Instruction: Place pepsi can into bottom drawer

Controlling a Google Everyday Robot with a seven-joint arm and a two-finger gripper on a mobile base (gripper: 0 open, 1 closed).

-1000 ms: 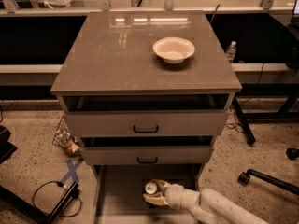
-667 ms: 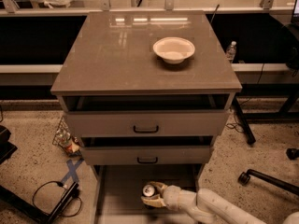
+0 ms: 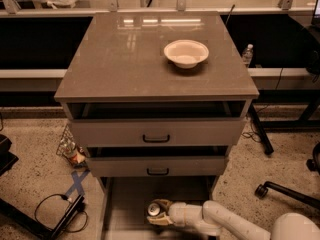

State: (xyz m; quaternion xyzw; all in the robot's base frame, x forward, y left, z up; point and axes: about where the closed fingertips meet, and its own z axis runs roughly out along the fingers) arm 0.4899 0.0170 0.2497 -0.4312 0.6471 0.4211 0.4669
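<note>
Down in the open bottom drawer (image 3: 125, 204), the pepsi can (image 3: 153, 209) stands upright over the pale floor, clasped by the gripper (image 3: 156, 215). A white bowl (image 3: 186, 53) sits on the cabinet top. The arm (image 3: 225, 219) reaches in from the right.

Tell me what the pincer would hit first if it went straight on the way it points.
The pincer, low in the bottom drawer and closed on the pepsi can, points toward the picture's left. It would probably meet that drawer's side wall first, though depth is unclear.
</note>
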